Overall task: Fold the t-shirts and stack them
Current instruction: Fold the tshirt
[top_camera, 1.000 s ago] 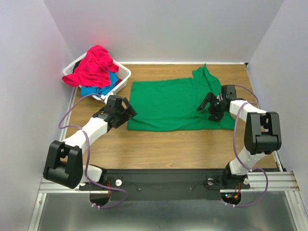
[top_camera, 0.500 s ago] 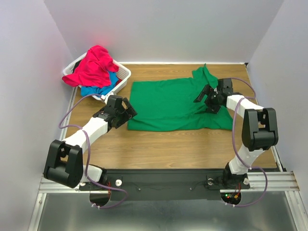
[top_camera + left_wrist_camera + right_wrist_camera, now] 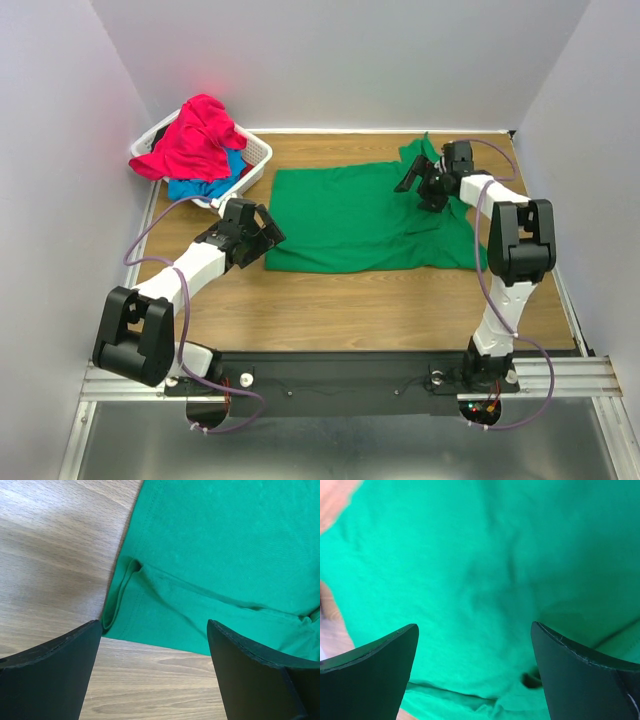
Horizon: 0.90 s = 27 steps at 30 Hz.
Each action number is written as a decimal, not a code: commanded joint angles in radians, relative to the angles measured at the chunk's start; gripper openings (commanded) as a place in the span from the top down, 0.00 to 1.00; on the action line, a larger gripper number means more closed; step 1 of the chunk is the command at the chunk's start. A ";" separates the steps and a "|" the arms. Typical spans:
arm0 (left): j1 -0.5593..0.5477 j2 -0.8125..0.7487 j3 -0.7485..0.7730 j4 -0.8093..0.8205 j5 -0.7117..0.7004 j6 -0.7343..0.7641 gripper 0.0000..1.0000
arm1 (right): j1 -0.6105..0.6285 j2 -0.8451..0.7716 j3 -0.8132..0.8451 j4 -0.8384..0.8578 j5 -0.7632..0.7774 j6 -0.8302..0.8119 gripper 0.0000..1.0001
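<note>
- Green shirt (image 3: 350, 215): bright green and spread flat in a rough rectangle. A folded layer runs along its near edge, and a sleeve pokes out at the far right. Its near-left corner, with a stitched hem, lies just ahead of the left gripper (image 3: 266, 232), between the open fingers. The right gripper (image 3: 413, 186) hangs wide open over the far-right part, near the sleeve.
- Red shirt (image 3: 195, 135): pinkish-red, crumpled in a heap, well beyond the left gripper to its far left.
- Blue shirt (image 3: 205, 187): crumpled under the red shirt and only partly showing, on the side nearer the left gripper.
</note>
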 commanded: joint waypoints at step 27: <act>-0.112 0.050 0.041 0.039 -0.008 -0.011 0.02 | 0.026 -0.228 -0.255 0.011 0.131 -0.026 0.00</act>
